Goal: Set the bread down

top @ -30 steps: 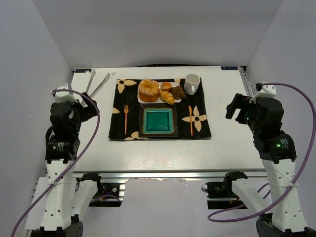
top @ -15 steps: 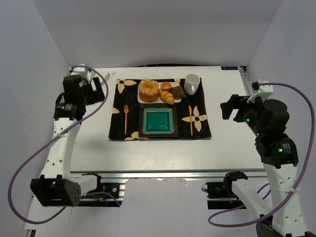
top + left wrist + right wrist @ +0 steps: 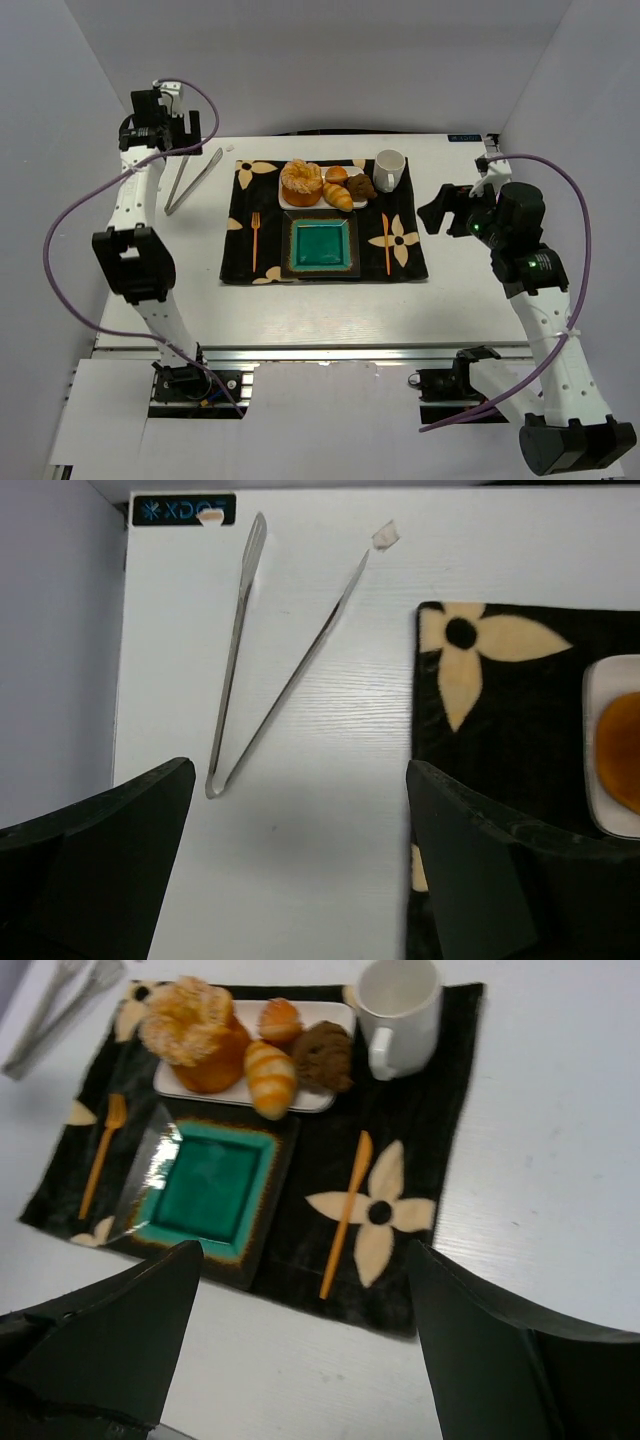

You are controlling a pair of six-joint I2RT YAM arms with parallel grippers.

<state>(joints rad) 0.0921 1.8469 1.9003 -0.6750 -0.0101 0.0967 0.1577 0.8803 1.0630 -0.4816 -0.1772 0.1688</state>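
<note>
Two grippers stood with their jaws spread wide, nothing between them. The left gripper [image 3: 298, 767] hung above the far left corner of the table [image 3: 450, 290], with a pair of metal tongs [image 3: 270, 670] lying flat on the white top below it, arms splayed in a narrow V. The right gripper [image 3: 304, 1250] hung off the right edge of the black flowered placemat [image 3: 240, 265], tilted toward the setting.

The bread [image 3: 301, 181] sat at the left end of a white oblong tray [image 3: 330, 1012] at the far side of the mat. A croissant [image 3: 337, 196], a small round bun [image 3: 336, 174] and a dark muffin [image 3: 361, 186] sat to its right. A white mug [image 3: 389, 169] stood past the tray's right end. Just nearer than the tray lay a square green plate [image 3: 320, 245], flanked by an orange fork [image 3: 255, 240] on the left and an orange knife [image 3: 386, 243] on the right.
</note>
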